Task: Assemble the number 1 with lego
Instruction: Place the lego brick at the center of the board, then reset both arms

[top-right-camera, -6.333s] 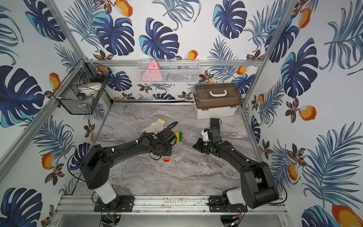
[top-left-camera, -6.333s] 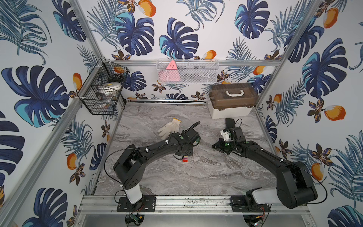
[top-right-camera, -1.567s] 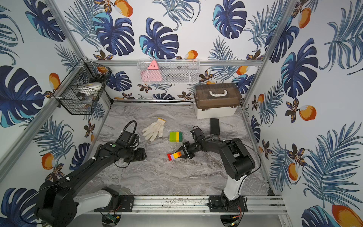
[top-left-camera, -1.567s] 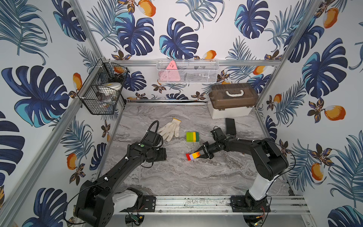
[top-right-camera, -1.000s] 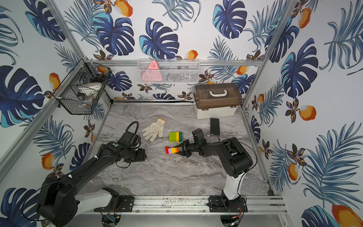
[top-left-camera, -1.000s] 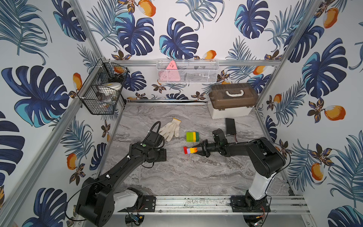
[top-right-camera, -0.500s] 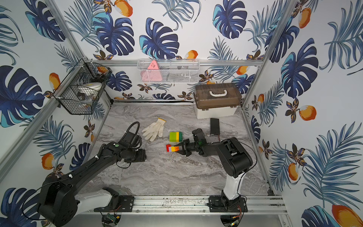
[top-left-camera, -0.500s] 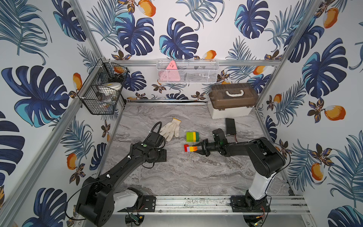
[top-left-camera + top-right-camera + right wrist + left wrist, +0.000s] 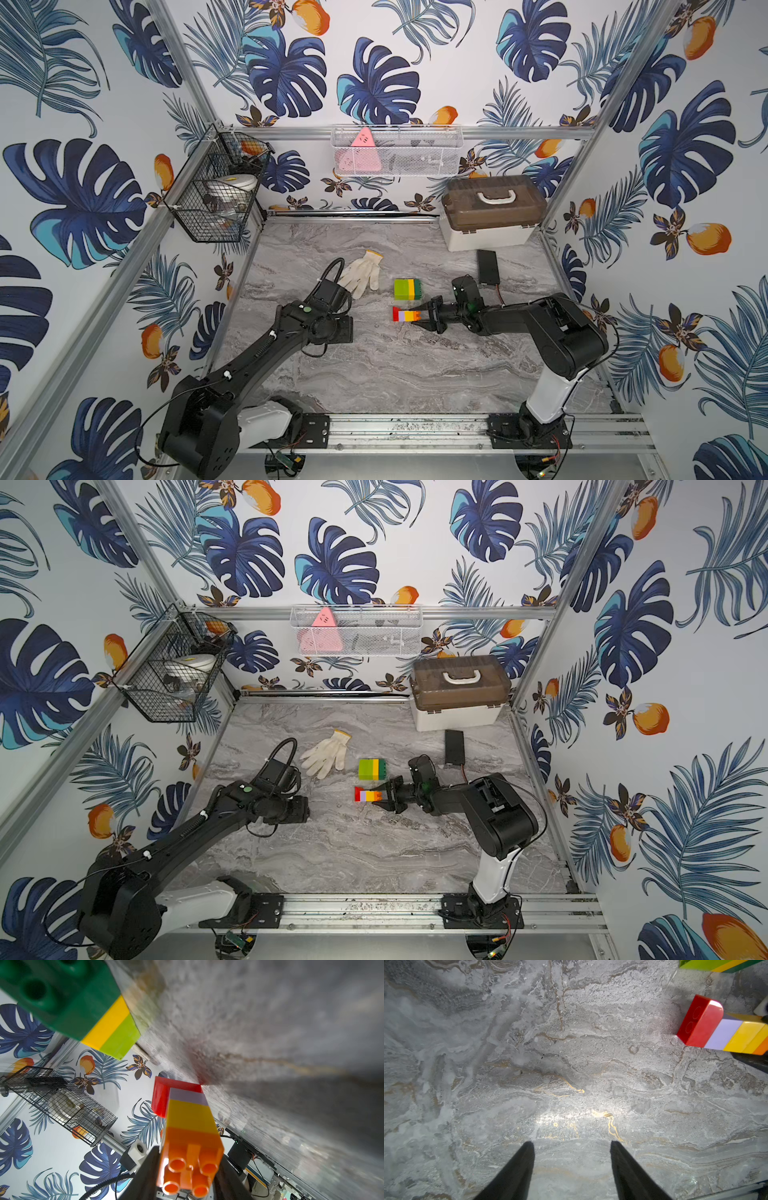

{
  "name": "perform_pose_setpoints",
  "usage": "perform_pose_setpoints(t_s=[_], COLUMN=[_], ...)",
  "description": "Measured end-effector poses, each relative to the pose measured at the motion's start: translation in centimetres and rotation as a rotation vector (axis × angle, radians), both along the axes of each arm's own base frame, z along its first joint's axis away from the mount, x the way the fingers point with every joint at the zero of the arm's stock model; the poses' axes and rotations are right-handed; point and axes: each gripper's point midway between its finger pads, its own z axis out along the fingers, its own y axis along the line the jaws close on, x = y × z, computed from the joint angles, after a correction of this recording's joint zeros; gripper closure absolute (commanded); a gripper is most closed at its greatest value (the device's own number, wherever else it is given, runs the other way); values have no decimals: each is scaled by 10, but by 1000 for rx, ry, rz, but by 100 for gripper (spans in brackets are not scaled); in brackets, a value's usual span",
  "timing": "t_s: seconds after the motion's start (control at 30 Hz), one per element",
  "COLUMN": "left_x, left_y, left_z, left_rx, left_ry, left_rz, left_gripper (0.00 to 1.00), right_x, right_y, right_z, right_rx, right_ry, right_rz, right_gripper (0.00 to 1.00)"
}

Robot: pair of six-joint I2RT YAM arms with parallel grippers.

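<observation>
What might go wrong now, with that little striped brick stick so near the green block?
The right gripper holds the narrow column by its orange end alone, so pressing it on could tilt it or split it at a seam. The chunky block lies loose on the table, with the left gripper open and away from it; a push may slide it toward the glove rather than join the bricks.
</observation>
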Motion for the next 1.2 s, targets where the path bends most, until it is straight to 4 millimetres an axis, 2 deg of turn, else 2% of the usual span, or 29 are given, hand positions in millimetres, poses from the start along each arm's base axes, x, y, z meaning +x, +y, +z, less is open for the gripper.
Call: perform_pose_setpoints(t_s=[0.27,0.4,0.53,0.57,0.67,0.77,0.83,0.9,1.03,1.2], left_x=[-2,-3,-1,0,7,21,32,42,59,66], left_y=[2,4,8,9,22,37,48,59,84,114], left_z=[1,1,6,8,20,37,49,54,46,25], left_rx=[14,26,37,41,60,71,92,123,212,342], left_ry=[-2,-1,-30,-40,-99,-206,-289,-355,-442,-539], left_rz=[-1,1,11,17,61,122,158,194,250,275], left_gripper=[37,37,34,32,27,20,8,6,4,2], right_x=[1,9,22,27,50,67,68,73,72,58], right_y=[0,3,-7,-11,-24,-49,-72,-104,-159,-205], right_z=[-2,2,2,7,40,66,71,75,84,91], right_rx=[21,15,-122,-161,-309,-488,-599,-732,-957,-1193], right_ry=[-13,-30,-19,-47,-222,-408,-478,-544,-695,-928], right_rz=[-14,-5,31,47,104,148,177,179,188,185], right_gripper=[55,54,51,51,50,45,38,34,31,25])
